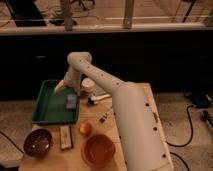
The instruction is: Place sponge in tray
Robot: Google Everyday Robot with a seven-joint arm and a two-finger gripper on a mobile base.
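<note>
A green tray (pixel 46 112) sits at the table's back left. A pale blue sponge (pixel 71 102) lies inside it near the right wall. My gripper (pixel 60 86) hangs over the tray's back part, up and to the left of the sponge and apart from it. My white arm (pixel 125 115) reaches in from the lower right across the table.
A white cup (pixel 88 85) stands just right of the tray, with a small utensil (pixel 96 99) in front of it. A fork (pixel 105 116), an orange (pixel 85 128), an orange bowl (pixel 98 150), a packaged bar (pixel 65 137) and a dark purple bowl (pixel 37 141) lie on the wooden table's front part.
</note>
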